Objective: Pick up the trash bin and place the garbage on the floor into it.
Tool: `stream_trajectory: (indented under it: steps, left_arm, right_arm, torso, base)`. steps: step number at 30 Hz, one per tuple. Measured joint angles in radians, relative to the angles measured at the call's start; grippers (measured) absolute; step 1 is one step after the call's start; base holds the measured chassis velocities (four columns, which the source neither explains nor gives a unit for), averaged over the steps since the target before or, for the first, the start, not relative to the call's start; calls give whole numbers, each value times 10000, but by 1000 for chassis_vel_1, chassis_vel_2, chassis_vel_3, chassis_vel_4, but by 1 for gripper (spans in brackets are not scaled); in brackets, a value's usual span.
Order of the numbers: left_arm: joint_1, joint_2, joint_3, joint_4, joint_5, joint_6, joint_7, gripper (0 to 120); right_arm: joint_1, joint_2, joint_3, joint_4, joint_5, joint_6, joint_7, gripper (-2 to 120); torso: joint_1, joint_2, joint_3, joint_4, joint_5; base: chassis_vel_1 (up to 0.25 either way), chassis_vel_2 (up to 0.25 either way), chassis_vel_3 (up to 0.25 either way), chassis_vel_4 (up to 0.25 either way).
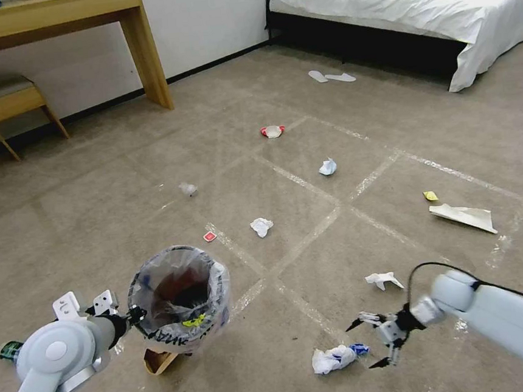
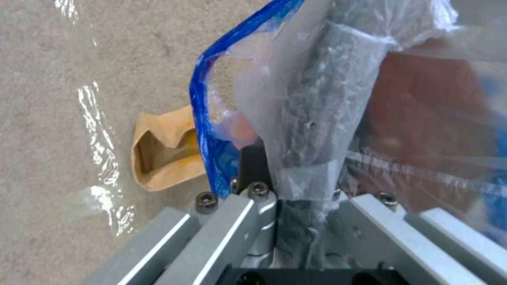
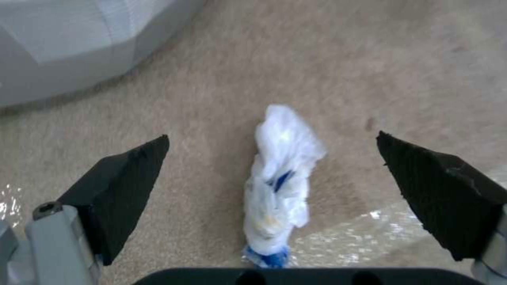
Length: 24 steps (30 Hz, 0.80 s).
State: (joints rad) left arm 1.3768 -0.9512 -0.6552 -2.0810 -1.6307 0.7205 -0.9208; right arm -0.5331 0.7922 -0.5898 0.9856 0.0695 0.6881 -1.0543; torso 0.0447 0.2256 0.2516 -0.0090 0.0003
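- Carpet floor (image 1: 389,118) with tape grid, litter scattered across it.
- Trash bin (image 1: 179,298) held off the floor, left gripper (image 1: 136,315) pinched on its bagged rim.
- Right gripper (image 1: 367,342) just above white-blue wad (image 1: 334,358), jaws spread wide either side.
- Wad looks light, soft, crushable; grip across the middle, probably.

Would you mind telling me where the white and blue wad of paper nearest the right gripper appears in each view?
Head view: the wad lies on the floor, low in the picture, just left of the open right gripper.
Left wrist view: not in it; the left gripper holds the trash bin.
Right wrist view: the wad is central, between the fingertips.
Shared landmark: the shiny tape strip beside it.
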Motion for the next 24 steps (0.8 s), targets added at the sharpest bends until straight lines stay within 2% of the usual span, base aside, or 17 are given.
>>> stream_trajectory:
  steps: [1,10,24]
  left_arm:
    - [0,-61,1,-27,56,-6,-10,0]
    - [41,-177,41,-28,305,-31,36,0]
    - [13,-196,78,-149,337,-43,73,0]
  right_arm:
    - [163,354,-250,-509,-103,143,-146,100]
    - [291,927,-394,-1822,-504,252,-252,100]
    - [129,1529,-283,-2547,-1031,-113,322,100]
  torso:
    - [0,0,1,-1,-4]
    - [0,0,0,0,-2]
    - [0,0,-1,1,-2]
  base:
    - [0,0,0,0]
    - [0,0,0,0]
    - [0,0,0,0]
